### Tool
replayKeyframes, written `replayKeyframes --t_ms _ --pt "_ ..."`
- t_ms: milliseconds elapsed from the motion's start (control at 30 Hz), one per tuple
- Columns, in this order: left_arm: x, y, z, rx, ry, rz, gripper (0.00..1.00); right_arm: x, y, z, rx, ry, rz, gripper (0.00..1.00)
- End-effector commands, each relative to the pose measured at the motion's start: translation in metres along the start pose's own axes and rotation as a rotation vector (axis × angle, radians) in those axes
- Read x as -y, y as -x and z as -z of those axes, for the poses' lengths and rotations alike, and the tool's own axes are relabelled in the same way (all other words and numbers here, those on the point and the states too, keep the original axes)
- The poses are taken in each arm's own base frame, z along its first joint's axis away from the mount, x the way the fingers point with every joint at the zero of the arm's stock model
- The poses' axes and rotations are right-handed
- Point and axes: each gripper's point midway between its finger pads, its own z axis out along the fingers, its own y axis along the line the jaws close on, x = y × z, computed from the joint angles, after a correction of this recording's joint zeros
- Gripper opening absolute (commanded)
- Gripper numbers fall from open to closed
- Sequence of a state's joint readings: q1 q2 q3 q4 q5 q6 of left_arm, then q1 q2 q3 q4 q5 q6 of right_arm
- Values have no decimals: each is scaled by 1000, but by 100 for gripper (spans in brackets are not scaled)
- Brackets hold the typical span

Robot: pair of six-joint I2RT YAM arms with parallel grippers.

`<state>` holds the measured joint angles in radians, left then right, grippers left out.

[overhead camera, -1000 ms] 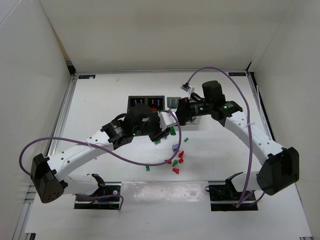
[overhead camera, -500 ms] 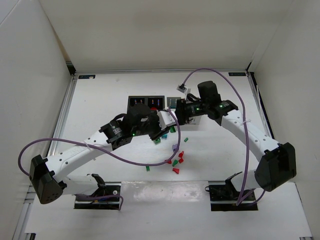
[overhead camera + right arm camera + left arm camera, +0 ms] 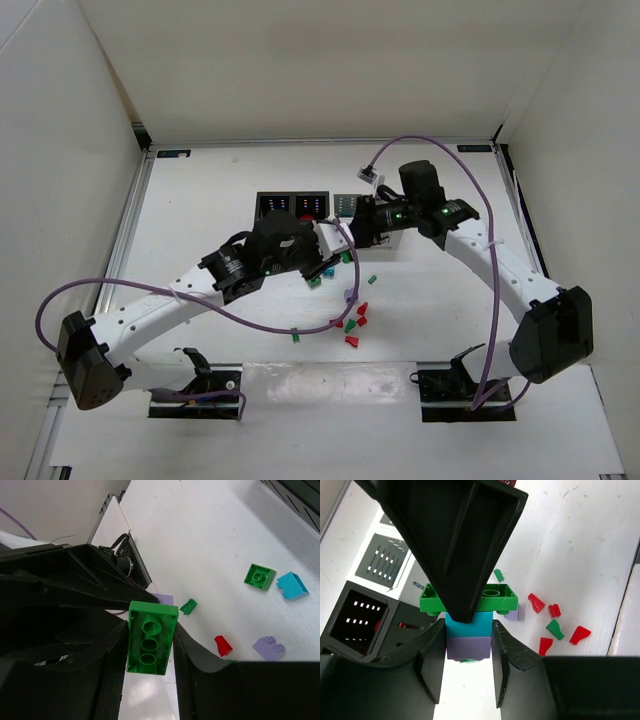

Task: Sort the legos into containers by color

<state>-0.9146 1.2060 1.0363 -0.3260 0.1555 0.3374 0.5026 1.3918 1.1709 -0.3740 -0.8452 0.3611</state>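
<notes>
My left gripper [image 3: 468, 632] is shut on a small stack of legos: a purple brick [image 3: 468, 647] with a teal brick [image 3: 468, 625] on it. A long green brick [image 3: 504, 598] sits against the teal one at the far end of the stack. My right gripper [image 3: 150, 630] is shut on that green brick [image 3: 150, 640], hollow underside towards its camera. The two grippers meet just in front of the containers [image 3: 292, 205], left gripper [image 3: 322, 252] facing right gripper [image 3: 356, 232]. A black bin [image 3: 360, 615] and a white bin [image 3: 385, 555] show their slotted fronts.
Loose legos lie on the table below the grippers: red pieces [image 3: 362, 310], green pieces [image 3: 350, 326], a purple brick [image 3: 350, 296], a teal brick [image 3: 328, 270] and a lone green one [image 3: 296, 337]. The right arm covers the rightmost bin. Purple cables loop over both arms.
The right gripper has gone from wide open to shut on the green brick. The right arm shifted slightly towards the bins. The left gripper kept its hold and barely moved.
</notes>
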Motion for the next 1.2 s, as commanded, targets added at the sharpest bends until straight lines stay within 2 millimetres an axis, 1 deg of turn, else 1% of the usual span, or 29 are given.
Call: replayKeyframes --t_ms 0,33,67,100,233,300,433,500,533,567,600,633,667,700,733,767,800,833,867,967,1000,1033,1067,1100,1133,1167 --pt "2 -5 12 -5 20 27 30 -11 19 20 76 4 79 27" --pt "1 -8 12 -11 30 31 30 -8 20 22 83 -4 71 20" --pt "2 -9 12 -14 29 31 30 -8 21 24 85 3 73 14" --pt "1 -9 12 -13 31 32 30 -8 22 26 87 6 68 13" --pt "0 -13 13 -26 40 36 30 -5 21 28 89 7 52 14" --pt "0 -14 13 -30 43 32 30 -4 22 29 91 12 57 10" --pt "-1 -13 13 -27 47 35 30 1 25 32 109 -15 57 10" --pt "-4 -11 14 -25 62 38 30 15 38 41 163 -75 41 12" --pt "-6 -14 14 -31 78 50 30 21 44 47 191 -101 38 13" --pt "-13 -11 14 -25 122 71 30 32 54 49 239 -161 55 15" --pt "-16 -14 12 -23 146 89 30 50 64 54 284 -268 62 15" --pt "-24 -15 12 -28 195 121 30 71 68 60 307 -394 87 15" --pt "-36 -18 10 -25 269 176 30 89 79 68 344 -529 116 15" --pt "-42 -20 10 -32 303 200 30 104 82 75 360 -636 134 15" --pt "-42 -22 8 -33 318 265 30 110 86 76 368 -676 152 15" --pt "-47 -24 7 -45 345 282 30 118 90 79 383 -715 155 12" --pt "-54 -26 7 -60 384 295 30 126 92 82 383 -750 163 10" --pt "-56 -26 6 -63 401 331 30 134 98 88 414 -776 139 10" --pt "-58 -29 7 -74 412 336 30 137 102 89 428 -780 139 10" --pt "-59 -23 8 -59 409 336 30 153 108 95 449 -825 125 10" --pt "-59 -24 7 -61 405 336 30 162 108 90 432 -831 115 10" --pt "-59 -23 8 -56 408 336 30 162 112 91 432 -838 129 13" --pt "-60 -22 8 -53 410 338 31 166 113 91 428 -852 130 13" --pt "-61 -20 9 -50 412 338 31 173 115 86 410 -858 131 13" --pt "-61 -21 9 -55 408 339 31 174 116 86 410 -869 135 14" --pt "-61 -19 9 -50 404 338 31 181 116 84 407 -877 128 14"
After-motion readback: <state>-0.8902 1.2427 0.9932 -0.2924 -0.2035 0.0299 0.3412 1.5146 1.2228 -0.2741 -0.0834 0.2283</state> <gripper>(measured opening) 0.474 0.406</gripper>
